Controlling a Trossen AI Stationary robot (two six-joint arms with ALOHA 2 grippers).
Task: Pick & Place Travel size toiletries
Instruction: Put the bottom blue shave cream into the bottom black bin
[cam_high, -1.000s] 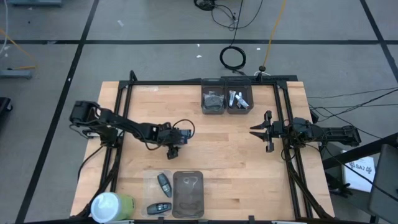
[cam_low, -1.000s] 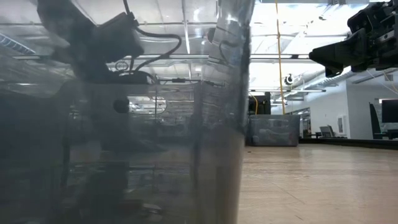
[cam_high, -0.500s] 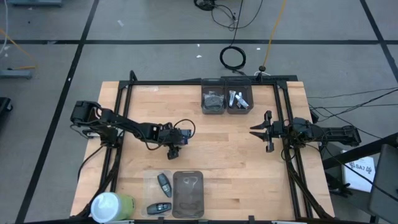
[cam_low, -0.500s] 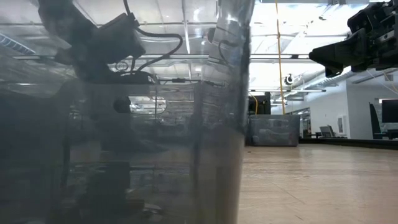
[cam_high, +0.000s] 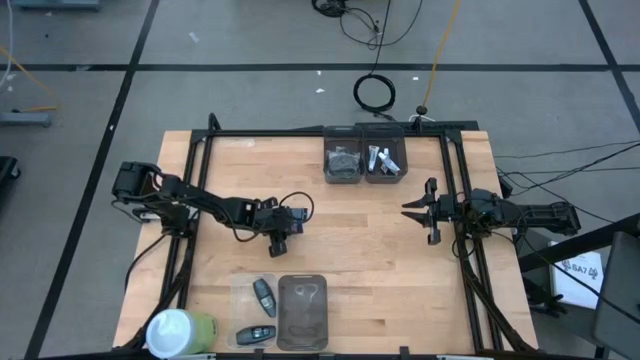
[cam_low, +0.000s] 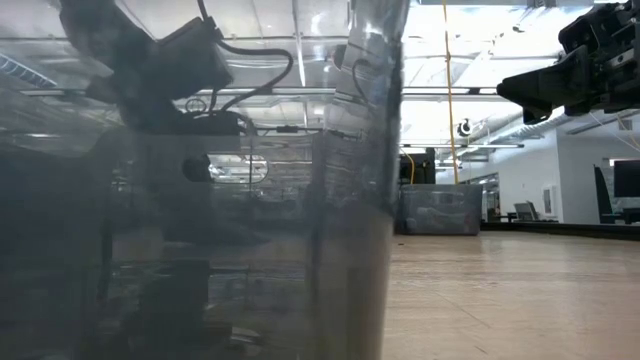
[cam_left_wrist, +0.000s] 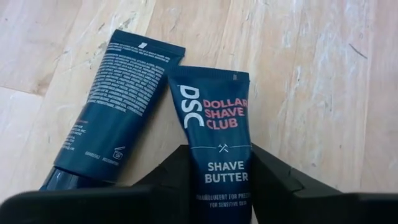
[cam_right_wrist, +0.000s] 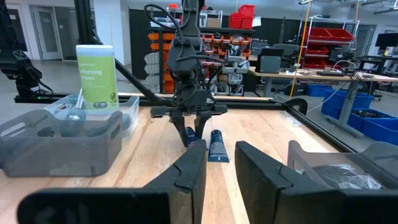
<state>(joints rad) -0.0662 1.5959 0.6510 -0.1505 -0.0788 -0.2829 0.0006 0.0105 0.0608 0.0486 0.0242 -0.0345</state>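
Gripping item: left gripper (cam_left_wrist: 221, 186) pinches dark blue shave-butter tube (cam_left_wrist: 214, 134) lying flat on the table (cam_left_wrist: 311, 74)
Second dark blue tube (cam_left_wrist: 118, 106) lies just beside it, touching; right gripper (cam_high: 418, 211) hovers well apart over the table's right side, fingers slightly parted, holding nothing

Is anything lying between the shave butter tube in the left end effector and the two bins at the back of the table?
Yes, a second blue tube. The left end effector grips the shave butter tube; bare wood runs from the second tube to the bins. The second blue tube lies touching it.
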